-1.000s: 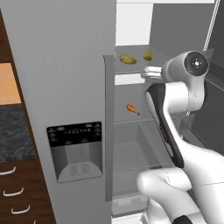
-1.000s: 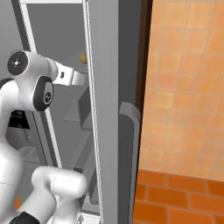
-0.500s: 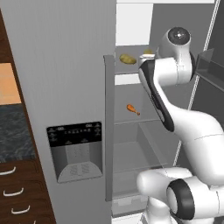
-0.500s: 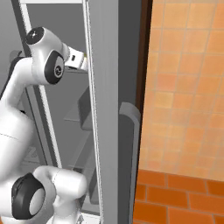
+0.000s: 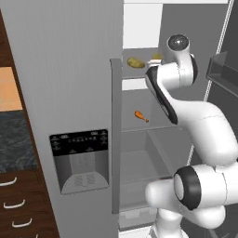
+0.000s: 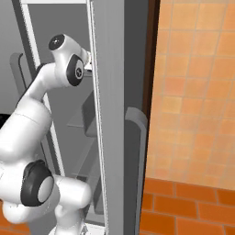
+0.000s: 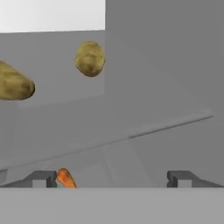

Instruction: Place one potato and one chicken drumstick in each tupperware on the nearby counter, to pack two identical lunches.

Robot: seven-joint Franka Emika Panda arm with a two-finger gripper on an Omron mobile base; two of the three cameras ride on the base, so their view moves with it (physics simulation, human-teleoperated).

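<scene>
the claw (image 7: 111,177) is spread wide and empty, aimed at the potato (image 7: 89,58) just ahead, ready to grasp.

White glossy arm (image 5: 204,125), rounded segments. Dark grey disc caps at the joints. Two small dark grey finger tips (image 7: 43,178).

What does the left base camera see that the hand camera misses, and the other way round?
Left base view alone: the fridge door with its dispenser panel, the counter and the robot's arm. Hand view alone: the open gripper, fingertips apart with nothing between them. Both: two potatoes on the upper fridge shelf and an orange drumstick lower down.
</scene>
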